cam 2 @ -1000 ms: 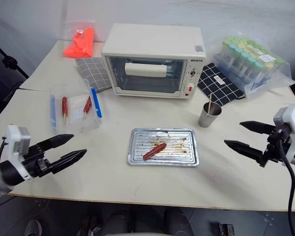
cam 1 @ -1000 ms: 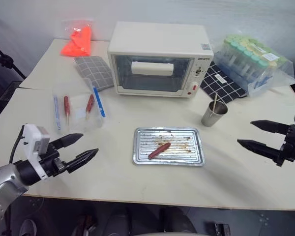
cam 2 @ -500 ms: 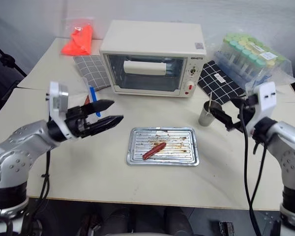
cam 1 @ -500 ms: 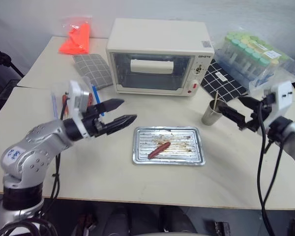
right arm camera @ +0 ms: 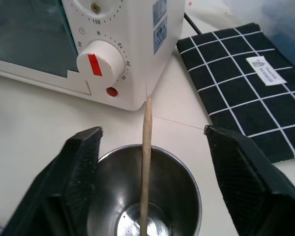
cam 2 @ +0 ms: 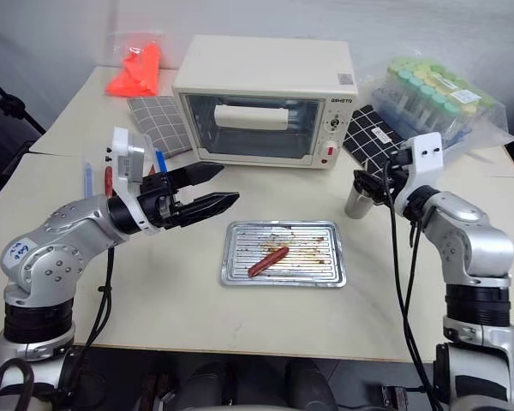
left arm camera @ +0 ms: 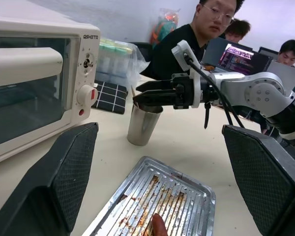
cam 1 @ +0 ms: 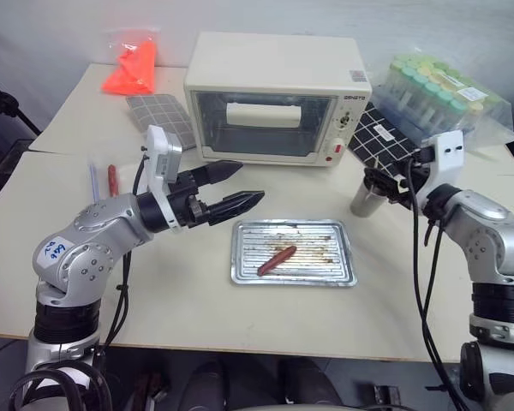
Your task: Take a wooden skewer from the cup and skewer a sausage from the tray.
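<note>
The silver cup (right arm camera: 145,216) stands right of the toaster oven, with one wooden skewer (right arm camera: 146,162) upright in it. My right gripper (right arm camera: 152,132) is open at the cup's mouth. Its two fingers (right arm camera: 81,177) flank the skewer without touching it. The same cup (left arm camera: 142,125) and right gripper (left arm camera: 152,93) appear in the left wrist view. A reddish-brown sausage (cam 1: 277,259) lies in the stained metal tray (cam 1: 334,274) at the table's middle. My left gripper (cam 1: 244,184) hovers open and empty above the table, just left of the tray's far left corner.
A cream toaster oven (cam 1: 274,98) stands behind the tray. At the back right a bag of capped tubes (cam 1: 441,94) lies beside a black checked cloth (cam 1: 381,128). An orange bag (cam 1: 133,68) and a grey checked cloth (cam 1: 158,111) lie back left. Several people (left arm camera: 196,34) sit beyond the table.
Both arms have risen from the table's front edge. The left gripper swung in beside the tray. The right gripper reached the cup and its fingers now straddle the skewer.
</note>
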{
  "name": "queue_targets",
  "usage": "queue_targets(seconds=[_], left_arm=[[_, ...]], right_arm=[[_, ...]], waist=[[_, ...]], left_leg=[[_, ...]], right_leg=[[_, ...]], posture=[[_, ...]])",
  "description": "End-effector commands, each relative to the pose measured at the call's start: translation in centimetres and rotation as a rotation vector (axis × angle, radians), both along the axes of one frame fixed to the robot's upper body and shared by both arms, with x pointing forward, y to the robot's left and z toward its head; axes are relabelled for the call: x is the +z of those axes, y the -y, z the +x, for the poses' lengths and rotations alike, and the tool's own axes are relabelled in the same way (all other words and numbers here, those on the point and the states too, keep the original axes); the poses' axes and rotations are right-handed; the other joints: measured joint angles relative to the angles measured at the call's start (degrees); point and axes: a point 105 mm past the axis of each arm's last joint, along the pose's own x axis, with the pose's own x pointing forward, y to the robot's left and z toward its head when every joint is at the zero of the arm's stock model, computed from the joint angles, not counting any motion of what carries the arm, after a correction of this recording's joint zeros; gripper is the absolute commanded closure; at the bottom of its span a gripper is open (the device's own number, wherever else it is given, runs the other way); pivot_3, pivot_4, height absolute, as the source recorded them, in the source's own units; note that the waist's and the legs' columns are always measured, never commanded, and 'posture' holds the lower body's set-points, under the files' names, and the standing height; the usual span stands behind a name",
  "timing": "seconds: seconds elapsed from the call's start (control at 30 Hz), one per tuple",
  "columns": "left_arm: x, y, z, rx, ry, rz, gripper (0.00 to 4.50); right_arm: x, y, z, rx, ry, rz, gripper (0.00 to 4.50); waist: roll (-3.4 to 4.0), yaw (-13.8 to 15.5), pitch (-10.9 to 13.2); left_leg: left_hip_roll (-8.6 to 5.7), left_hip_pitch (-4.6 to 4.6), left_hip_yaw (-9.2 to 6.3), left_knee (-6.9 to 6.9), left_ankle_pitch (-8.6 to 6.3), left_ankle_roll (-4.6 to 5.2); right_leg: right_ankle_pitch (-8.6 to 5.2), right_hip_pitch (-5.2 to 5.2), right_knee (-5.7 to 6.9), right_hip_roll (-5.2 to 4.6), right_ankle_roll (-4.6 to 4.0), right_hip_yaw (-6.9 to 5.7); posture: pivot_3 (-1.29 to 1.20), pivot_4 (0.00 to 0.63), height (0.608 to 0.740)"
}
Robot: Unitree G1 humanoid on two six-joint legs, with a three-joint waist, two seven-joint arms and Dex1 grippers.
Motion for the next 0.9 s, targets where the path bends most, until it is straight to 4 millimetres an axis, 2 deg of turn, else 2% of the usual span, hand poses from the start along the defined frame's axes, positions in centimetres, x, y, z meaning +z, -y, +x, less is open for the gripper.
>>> queue_targets(seconds=[0.03, 0.07, 0.2, 0.33, 0.83, 0.9], left_arm=[[0.72, 0.18, -0.41, -0.003, 0.049, -0.005, 0.22], [0.73, 0.19, -0.4, -0.001, 0.051, -0.004, 0.22], [0.79, 0.24, -0.33, 0.004, 0.057, -0.004, 0.22], [0.91, 0.27, -0.18, 0.008, 0.062, -0.005, 0.22], [1.08, 0.33, 0.19, 0.01, 0.07, -0.007, 0.22], [1.08, 0.36, 0.2, 0.008, 0.071, -0.005, 0.22]], right_arm=[[1.73, 0.29, 0.39, -0.015, 0.064, 0.02, 2.2], [1.74, 0.18, 0.5, -0.013, 0.065, 0.024, 2.46], [1.82, -0.03, 0.88, -0.016, 0.069, 0.042, 2.46], [1.93, 0.01, 0.97, -0.021, 0.073, 0.048, 3.15], [2.08, 0.13, 0.48, -0.024, 0.082, 0.035, 3.15], [2.08, 0.06, 0.41, -0.02, 0.083, 0.044, 3.48]], waist=[[0.0, 0.0, 0.0], [0.0, 0.0, 0.0], [0.0, -0.1, 0.0], [0.0, 0.0, 0.0], [0.0, -0.1, 0.0], [0.0, -0.1, 0.0]], left_leg=[[0.0, 0.0, 0.0, 0.01, 0.0, 0.0], [0.0, 0.0, 0.0, 0.01, 0.0, 0.0], [0.0, 0.0, 0.0, 0.01, 0.0, 0.0], [0.0, 0.0, 0.0, 0.01, 0.0, 0.0], [0.0, 0.0, 0.0, 0.01, 0.0, 0.0], [0.0, 0.0, 0.0, 0.01, 0.0, 0.0]], right_leg=[[0.0, 0.0, 0.0, 0.0, 0.0, 0.0], [0.0, 0.0, 0.01, -0.01, 0.0, 0.0], [0.0, 0.0, 0.01, 0.0, 0.0, 0.0], [0.0, 0.0, 0.01, 0.0, 0.0, -0.01], [0.0, 0.0, 0.01, 0.0, 0.0, -0.01], [0.0, 0.0, 0.01, 0.0, 0.0, -0.01]], posture=[[0.0, 0.15, 0.74], [0.0, 0.15, 0.74], [0.0, 0.15, 0.74], [0.0, 0.15, 0.74], [0.0, 0.15, 0.74], [0.0, 0.15, 0.74]])
